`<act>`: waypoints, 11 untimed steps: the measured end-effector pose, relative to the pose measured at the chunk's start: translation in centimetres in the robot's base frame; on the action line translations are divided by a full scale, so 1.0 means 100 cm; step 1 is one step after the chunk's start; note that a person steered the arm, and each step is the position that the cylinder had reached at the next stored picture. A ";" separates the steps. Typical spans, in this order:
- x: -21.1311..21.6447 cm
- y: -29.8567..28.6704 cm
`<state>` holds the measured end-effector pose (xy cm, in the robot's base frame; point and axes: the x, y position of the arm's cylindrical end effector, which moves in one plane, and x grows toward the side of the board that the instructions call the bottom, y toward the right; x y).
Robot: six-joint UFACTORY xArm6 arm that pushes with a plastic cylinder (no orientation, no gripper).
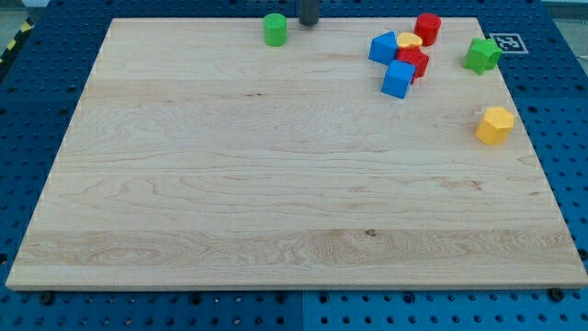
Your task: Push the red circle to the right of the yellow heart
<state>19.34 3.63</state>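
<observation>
The red circle (427,28) stands near the view's top right, just to the upper right of the small yellow heart (410,41). The heart is wedged among a blue block (383,47) on its left, a red block (414,62) below it and a second blue block (398,79) lower down. My tip (309,23) shows at the view's top edge, just right of a green cylinder (275,29). It is well to the left of the cluster and touches no block.
A green star-shaped block (481,55) sits at the board's right edge near the top. A yellow hexagonal block (495,125) lies below it. A fiducial tag (506,43) lies off the board's top right corner. The wooden board (276,184) rests on blue pegboard.
</observation>
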 end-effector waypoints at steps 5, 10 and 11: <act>0.000 0.161; 0.008 0.165; 0.022 0.165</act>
